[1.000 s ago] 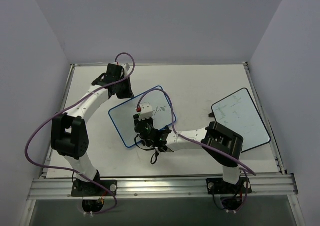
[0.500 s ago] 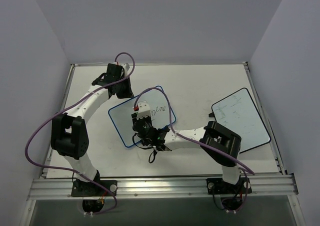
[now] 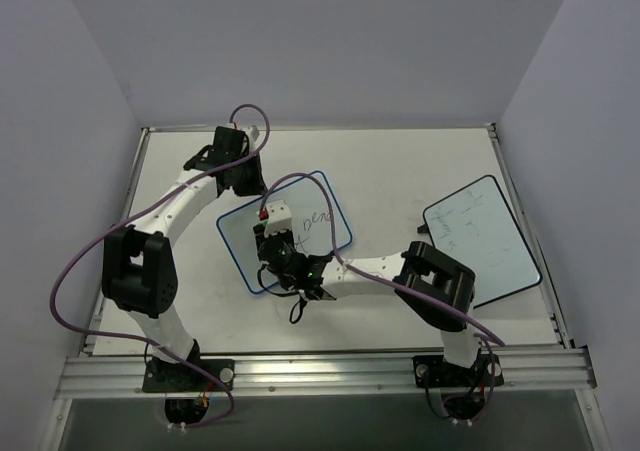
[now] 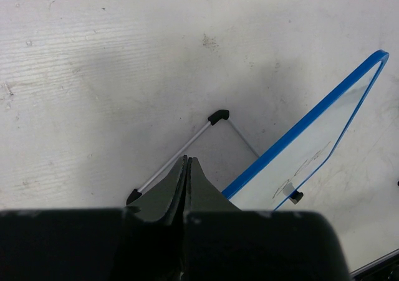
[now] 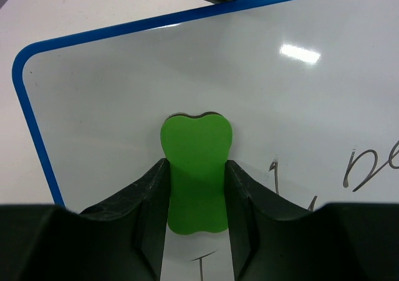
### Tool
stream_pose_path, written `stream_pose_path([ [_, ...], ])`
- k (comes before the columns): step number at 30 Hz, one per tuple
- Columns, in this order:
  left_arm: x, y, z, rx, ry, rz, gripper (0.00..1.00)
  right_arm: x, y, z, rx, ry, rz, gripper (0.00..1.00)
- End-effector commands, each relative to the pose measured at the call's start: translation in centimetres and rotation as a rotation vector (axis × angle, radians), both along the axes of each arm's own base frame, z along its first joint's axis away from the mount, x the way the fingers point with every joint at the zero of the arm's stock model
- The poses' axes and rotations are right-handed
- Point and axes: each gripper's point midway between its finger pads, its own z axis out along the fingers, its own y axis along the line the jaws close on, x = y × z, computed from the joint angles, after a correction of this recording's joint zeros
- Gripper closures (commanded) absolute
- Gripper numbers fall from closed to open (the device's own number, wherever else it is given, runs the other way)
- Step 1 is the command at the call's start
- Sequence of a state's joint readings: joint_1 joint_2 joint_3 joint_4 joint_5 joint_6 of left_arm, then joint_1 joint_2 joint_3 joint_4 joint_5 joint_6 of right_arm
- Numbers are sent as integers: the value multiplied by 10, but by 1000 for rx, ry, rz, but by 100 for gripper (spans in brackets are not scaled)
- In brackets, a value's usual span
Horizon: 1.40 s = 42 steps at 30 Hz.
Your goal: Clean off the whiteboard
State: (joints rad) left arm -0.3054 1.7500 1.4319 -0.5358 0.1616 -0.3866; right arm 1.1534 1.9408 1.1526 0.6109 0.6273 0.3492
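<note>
The whiteboard (image 3: 237, 236) sits centre-left in the top view, blue-framed, with black scribbles at its right; the right gripper (image 5: 196, 166) grasps a green eraser (image 5: 195, 187) against its surface, near its left edge in the wrist view; the left gripper (image 4: 187, 164) is clenched on nothing above the board's wire stand (image 4: 193, 139).

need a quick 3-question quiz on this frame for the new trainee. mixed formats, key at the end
1. True or false: the right gripper is shut on a green eraser.
2. Multiple choice: the frame of the whiteboard in front of that eraser is A black, B blue, C red.
3. Short answer: is the left gripper open or shut?

Key: 1 true. 2 B. 3 shut.
</note>
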Motion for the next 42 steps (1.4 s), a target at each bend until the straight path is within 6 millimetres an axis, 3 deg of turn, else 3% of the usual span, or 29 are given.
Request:
stream_pose_path([
  [1,-12,-9,8,-22,2,-42,98,20,-38,-22,-26,52,-77,100],
  [10,-12,-8,7,-18,3,-43,98,39,-99,-38,-34,87,-193,100],
  [17,-12,-8,6,-16,6,-42,98,46,-125,-44,-28,104,-244,100],
  [22,-12,-8,6,-16,4,-42,98,47,-114,-42,-22,106,-214,100],
  [25,-12,-9,6,-15,4,-45,98,44,-96,-37,-29,94,-183,100],
  [30,-11,-9,7,-18,3,-44,98,32,-49,-25,-35,68,-103,100],
  [34,-12,-9,7,-15,5,-47,98,25,-27,-23,-48,58,-63,100],
  [38,-12,-9,6,-13,5,-47,98,24,-23,-27,-50,68,-50,100],
  [42,-12,-9,5,-12,8,-47,98,29,-35,-29,-41,77,-72,100],
])
